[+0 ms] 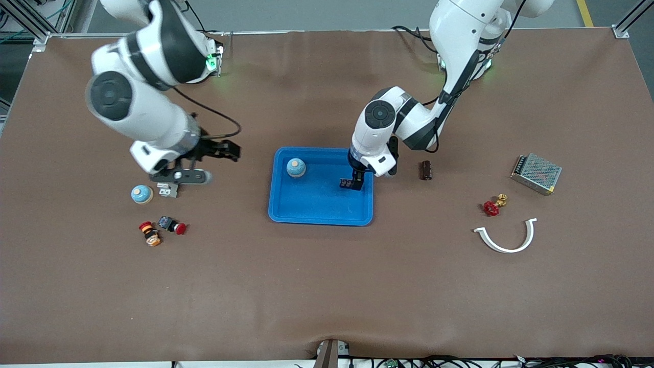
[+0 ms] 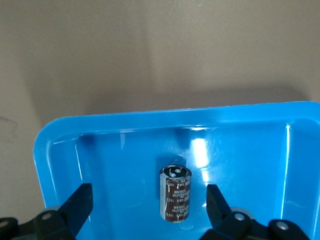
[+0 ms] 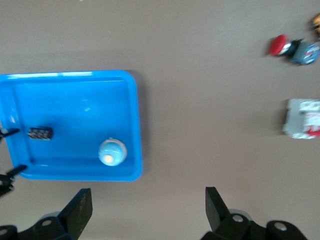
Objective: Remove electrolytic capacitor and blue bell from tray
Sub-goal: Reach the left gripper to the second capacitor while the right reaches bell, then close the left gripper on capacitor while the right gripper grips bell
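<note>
A blue tray (image 1: 321, 212) sits mid-table. A blue dome bell (image 1: 296, 167) rests in it at the corner toward the right arm's end, also seen in the right wrist view (image 3: 112, 151). A brown capacitor (image 2: 175, 194) lies on the tray floor at the left arm's end. My left gripper (image 1: 353, 182) is low over it and open. In the left wrist view (image 2: 149, 205) its fingers (image 2: 80, 205) stand on either side of the capacitor without touching it. My right gripper (image 1: 225, 151) hangs open and empty over bare table beside the tray; the right wrist view (image 3: 147, 207) shows only the mat between its tips.
A second capacitor (image 1: 425, 170) stands on the table beside the tray toward the left arm's end. Another bell (image 1: 141, 193), a grey block (image 1: 168, 190) and two push buttons (image 1: 172, 225) lie toward the right arm's end. A metal box (image 1: 536, 173), red valve (image 1: 493, 206) and white curved piece (image 1: 508, 237) lie toward the left arm's end.
</note>
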You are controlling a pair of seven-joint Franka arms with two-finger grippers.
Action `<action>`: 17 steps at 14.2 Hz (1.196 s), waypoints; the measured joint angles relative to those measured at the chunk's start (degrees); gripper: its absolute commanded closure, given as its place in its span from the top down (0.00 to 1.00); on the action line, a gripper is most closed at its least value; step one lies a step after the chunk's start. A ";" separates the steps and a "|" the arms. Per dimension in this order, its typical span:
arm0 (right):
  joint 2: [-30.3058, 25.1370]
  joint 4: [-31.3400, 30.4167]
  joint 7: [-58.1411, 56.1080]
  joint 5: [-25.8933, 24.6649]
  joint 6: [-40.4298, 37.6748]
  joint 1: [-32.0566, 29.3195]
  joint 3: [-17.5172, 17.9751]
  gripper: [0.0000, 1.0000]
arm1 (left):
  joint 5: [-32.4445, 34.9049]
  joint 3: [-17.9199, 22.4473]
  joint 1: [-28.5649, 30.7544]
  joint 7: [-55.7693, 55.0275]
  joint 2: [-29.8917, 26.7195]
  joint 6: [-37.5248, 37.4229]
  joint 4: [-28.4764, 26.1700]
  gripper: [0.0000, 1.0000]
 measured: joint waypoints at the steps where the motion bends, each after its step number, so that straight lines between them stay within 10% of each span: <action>1: 1.00 -0.24 3.50 0.00 1.99 2.49 0.01 1.00 | 0.03 0.00 -0.18 0.00 0.24 0.26 0.02 1.00; 17: 11.68 -15.36 18.04 -0.19 31.96 16.65 -0.15 1.00 | 2.92 2.41 -2.56 -0.23 7.71 1.07 7.69 1.00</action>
